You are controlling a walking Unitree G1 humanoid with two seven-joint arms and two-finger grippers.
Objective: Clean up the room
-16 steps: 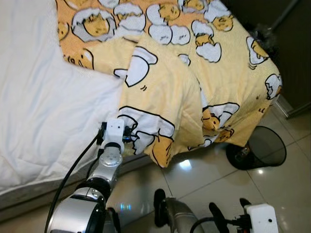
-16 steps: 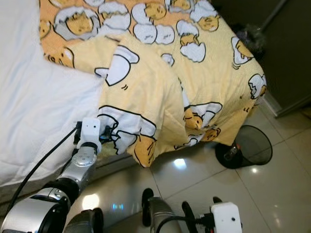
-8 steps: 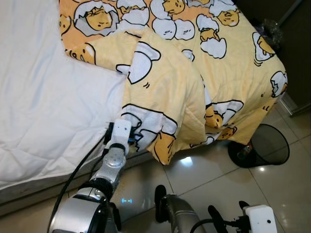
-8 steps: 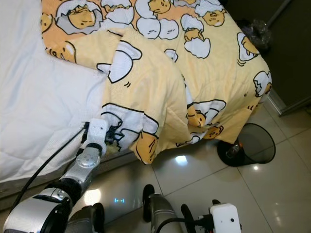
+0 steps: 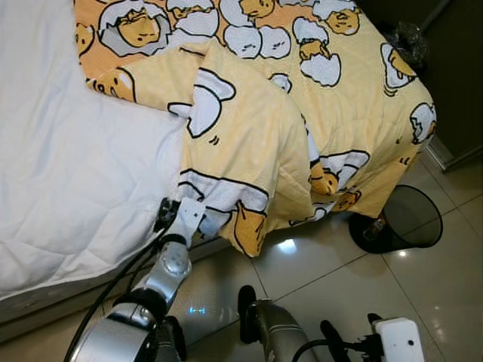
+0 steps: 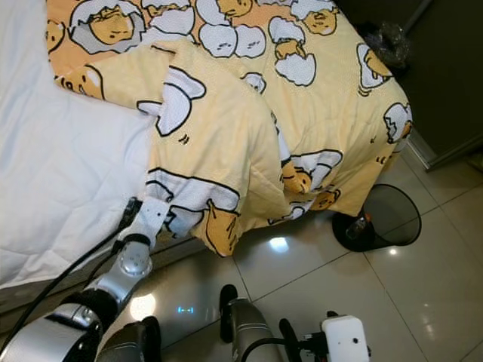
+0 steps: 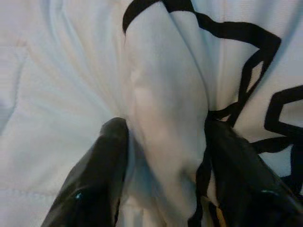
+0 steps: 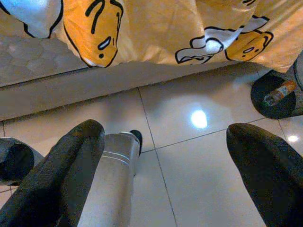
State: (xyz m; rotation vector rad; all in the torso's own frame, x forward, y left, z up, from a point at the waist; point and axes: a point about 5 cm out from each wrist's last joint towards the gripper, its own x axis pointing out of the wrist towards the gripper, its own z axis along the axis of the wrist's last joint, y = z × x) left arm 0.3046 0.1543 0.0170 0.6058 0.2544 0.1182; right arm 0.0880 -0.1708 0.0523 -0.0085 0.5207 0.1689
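A yellow blanket (image 5: 256, 128) printed with cartoon eggs covers the right part of the bed and hangs over its near corner toward the floor. My left gripper (image 7: 165, 127) is at the blanket's hanging edge, beside the white mattress (image 5: 68, 151). It is partly open around a loose fold of the blanket's white, black-lined fabric, with one black finger (image 7: 102, 165) on each side. In the left eye view its white wrist box (image 5: 185, 215) sits against the blanket's hem. My right gripper (image 8: 163, 130) hangs low over the tiled floor, open and holding nothing.
A black mesh waste bin (image 5: 411, 219) stands on the floor off the bed's corner, with a bottle (image 8: 279, 92) at its base. A dark cabinet (image 5: 460, 75) closes the right side. My silver leg (image 5: 275, 339) is below. Glossy tile floor (image 5: 332, 271) lies between bed and bin.
The camera view has swung slightly. My left wrist has tilted and dropped a little along the blanket's edge, its fingers apart around the fold. The right arm stays low.
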